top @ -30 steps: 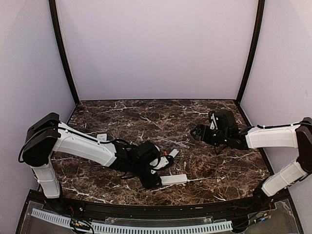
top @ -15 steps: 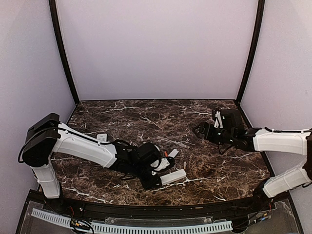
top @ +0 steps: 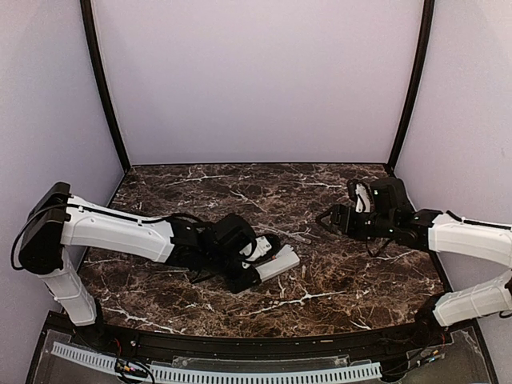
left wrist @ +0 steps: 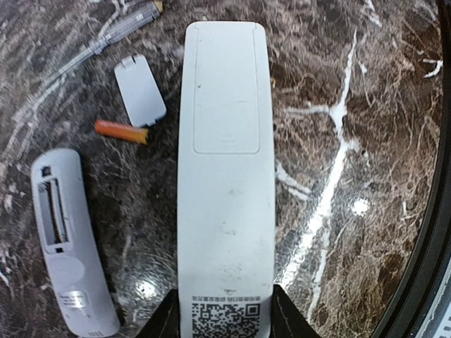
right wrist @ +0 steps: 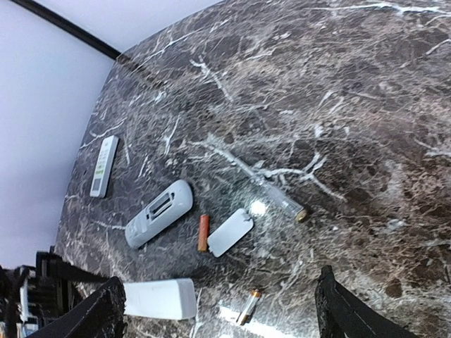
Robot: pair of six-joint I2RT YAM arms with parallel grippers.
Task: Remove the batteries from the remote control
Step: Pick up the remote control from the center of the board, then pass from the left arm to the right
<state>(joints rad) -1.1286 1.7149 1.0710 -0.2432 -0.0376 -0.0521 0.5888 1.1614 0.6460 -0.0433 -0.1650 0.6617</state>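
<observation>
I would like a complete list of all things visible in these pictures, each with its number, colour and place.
held remote control: one, white, back side up, cover on, in the left gripper
open remote control: one, light grey, on the table beside the held one, battery bay uncovered and empty
far remote control: one, white, alone on the table's left part
cover plate: one, light grey, loose beside the held remote's far end
batteries: two; one orange beside the cover plate, one greyish lying apart
clear rod: one, transparent with brass tip, beyond the cover plate
table: one, dark brown marble
left gripper: black, closed on the held remote control
right gripper: black, open, empty
</observation>
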